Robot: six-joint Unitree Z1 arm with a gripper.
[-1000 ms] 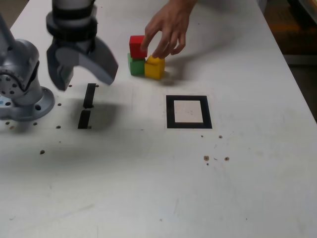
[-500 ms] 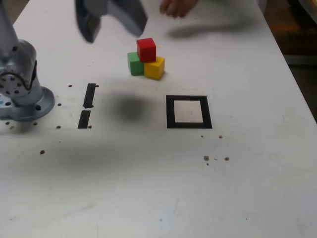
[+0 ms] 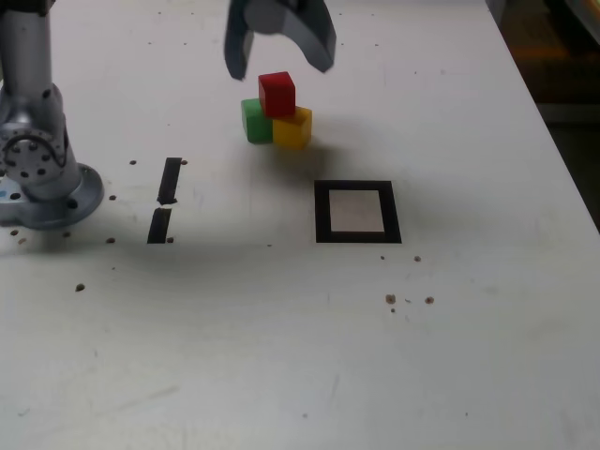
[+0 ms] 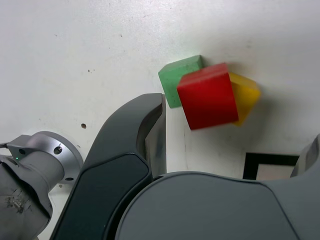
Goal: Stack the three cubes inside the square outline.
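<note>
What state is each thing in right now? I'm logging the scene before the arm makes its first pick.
red cube: resting on top of the green and yellow cubes, not gripped.
green cube: on the table, touching the yellow cube, outside the outline.
yellow cube: on the table, outside the outline.
square outline: nothing inside it.
gripper: open, above the cubes, holding nothing.

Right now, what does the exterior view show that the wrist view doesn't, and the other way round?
Only the exterior view shows the two black tape strips, the whole square outline and brown specks on the table. Only the wrist view shows the gripper's dark inner finger face up close. Both show the open gripper, and the red cube resting on the green cube and yellow cube.
</note>
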